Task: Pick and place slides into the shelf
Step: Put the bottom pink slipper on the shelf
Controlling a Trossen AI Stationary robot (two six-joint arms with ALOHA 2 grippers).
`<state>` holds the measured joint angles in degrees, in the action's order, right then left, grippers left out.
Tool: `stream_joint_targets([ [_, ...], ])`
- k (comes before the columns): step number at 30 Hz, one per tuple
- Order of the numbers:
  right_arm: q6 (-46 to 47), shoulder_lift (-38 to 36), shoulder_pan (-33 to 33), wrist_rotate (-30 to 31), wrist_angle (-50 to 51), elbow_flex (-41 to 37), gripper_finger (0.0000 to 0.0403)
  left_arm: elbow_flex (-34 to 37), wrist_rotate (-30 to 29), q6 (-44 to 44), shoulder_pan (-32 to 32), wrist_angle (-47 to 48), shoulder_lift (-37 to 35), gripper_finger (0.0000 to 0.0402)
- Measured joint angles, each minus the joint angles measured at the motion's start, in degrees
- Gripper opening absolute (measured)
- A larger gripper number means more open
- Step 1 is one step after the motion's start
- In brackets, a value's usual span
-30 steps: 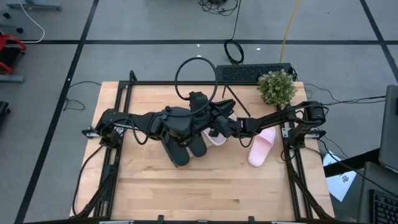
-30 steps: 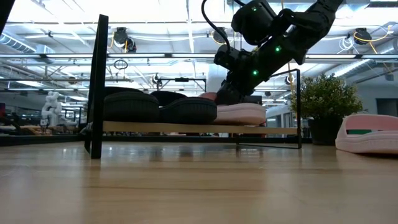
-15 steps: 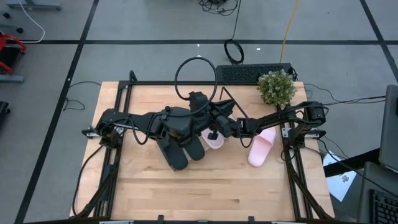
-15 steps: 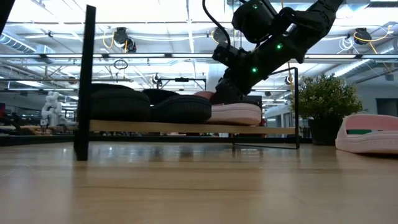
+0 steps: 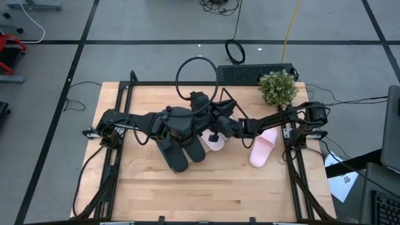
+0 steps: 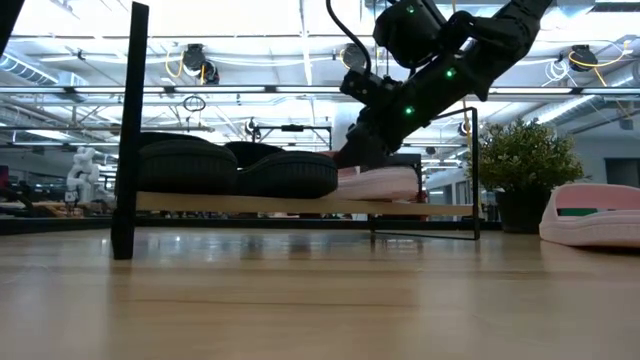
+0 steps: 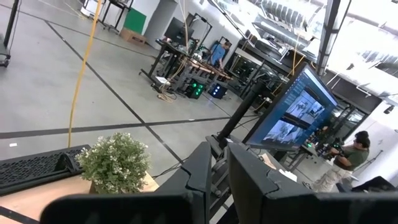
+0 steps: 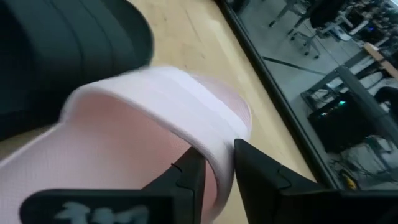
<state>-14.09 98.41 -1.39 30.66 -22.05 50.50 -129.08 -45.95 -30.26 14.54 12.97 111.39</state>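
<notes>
Two black slides (image 5: pixel 182 150) (image 6: pixel 235 165) lie side by side on the shelf (image 6: pixel 300 204), a wooden board in a thin black frame. My left arm covers most of the shelf in the high view. A pink slide (image 5: pixel 214 142) (image 6: pixel 385 183) rests on the board to the right of the black ones, with my right gripper (image 5: pixel 216 132) (image 8: pixel 217 177) opening around its strap. The second pink slide (image 5: pixel 262 149) (image 6: pixel 592 215) lies sole down on the table near the right edge. My left gripper (image 7: pixel 219 180) is above the shelf's far side, its fingers nearly together, with nothing showing between them. My right gripper has the pink slide's wide strap at its edge (image 8: pixel 214 149) between its two part-open fingers. One finger (image 8: pixel 186 177) is under the strap and the other (image 8: pixel 261 177) is outside it. The fingers slant down from the table's right. The slide's sole rests on the shelf board (image 6: pixel 400 206). Whether my left gripper touches the shelf frame I cannot tell.
A potted plant (image 5: pixel 277 87) (image 6: pixel 520 165) stands at the table's far right corner. A keyboard (image 5: pixel 253 73) lies just beyond the far edge. The near half of the tabletop (image 5: pixel 200 187) is bare wood. A person shows in the room beyond in the left wrist view.
The shelf and the slides on it have slid a little toward the table's left and near edges. In the low view its front post has moved left and looms larger. My right gripper has moved with the pink slide the same way, and is now opening around the strap.
</notes>
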Motion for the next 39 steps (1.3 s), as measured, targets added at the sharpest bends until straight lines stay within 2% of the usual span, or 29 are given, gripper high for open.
stream_joint_targets([
  [10, 2.0, 0.0, 0.0, -1.2, 0.5, 0.0, 0.0112, 0.0, 0.0, 0.0, 0.0, 0.0, 0.0, 0.0047],
  [17, 3.5, 0.0, 0.0, -5.0, 0.8, 0.0, 0.0134, 0.0, 0.0, 0.0, 0.0, 0.0, 0.0, 0.0047],
  [26, 2.9, 0.0, 0.0, -5.4, 1.3, 0.0, 0.0164, 0.0, 0.0, 0.0, 0.0, 0.1, 0.0, 0.0047],
  [39, 0.8, -1.0, 0.0, -6.1, 1.5, 0.0, 0.0242, 0.0, 0.0, 1.7, 0.0, 0.4, 0.0, 0.0047],
])
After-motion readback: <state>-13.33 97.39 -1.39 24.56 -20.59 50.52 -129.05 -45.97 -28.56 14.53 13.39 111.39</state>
